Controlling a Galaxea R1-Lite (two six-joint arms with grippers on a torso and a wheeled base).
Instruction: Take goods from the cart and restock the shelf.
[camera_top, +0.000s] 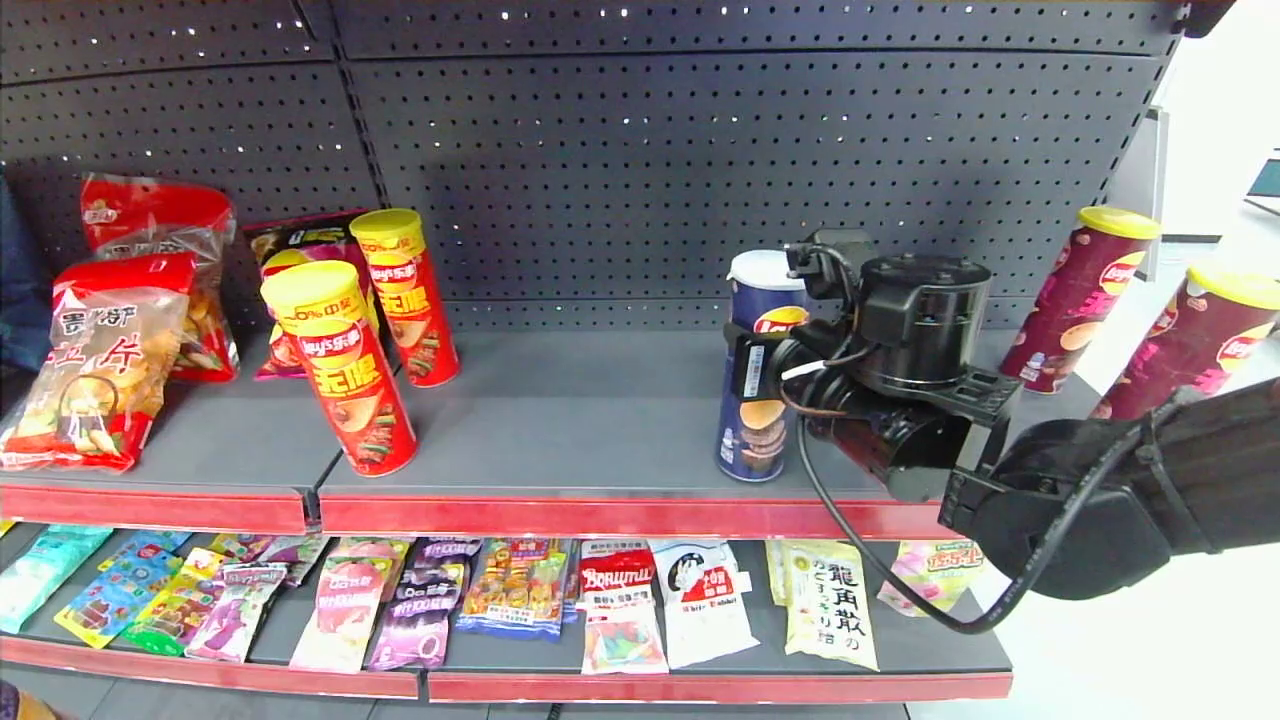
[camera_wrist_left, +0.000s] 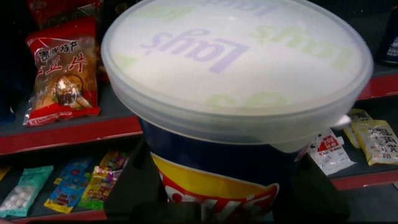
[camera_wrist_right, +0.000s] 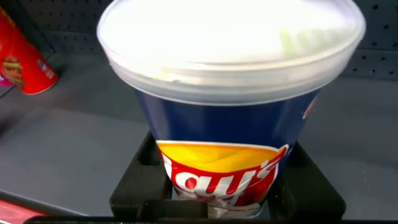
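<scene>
**Two tall chip cans in hand, one at the shelf's near edge**

The right gripper (camera_top: 752, 372) is clamped on a blue can (camera_top: 765, 290) at about mid-height. The can stands upright at the near edge of the upper shelf (camera_top: 600, 410), right of centre. It is well apart from the red cans (camera_top: 345, 370) on the left and from the maroon cans (camera_top: 1080, 300) leaning at the far right. Open shelf lies behind it and to its left.

The left gripper (camera_wrist_left: 217, 199) grips a second can (camera_wrist_left: 211, 168) around the logo on its body, off the shelf and in front of it.

Both look like light cardboard tubes. They should be stiff enough for a firm side grip but would probably dent if squeezed hard, and the chips inside are fragile. The glossy wrap looks slippery, so a can could turn or slide between the fingers if the hold is loose. Each is tall on a narrow base, so it would tip easily from a nudge or an uneven release.

The best hold is across the body near the middle, where the right gripper already sits. The clear plastic lid (camera_wrist_right: 230, 43) is a poor place to grip, since it looks soft and could pop off. The left gripper's hold around the logo leaves much of the second can below the fingers, so that can could still sway when carried.
</scene>
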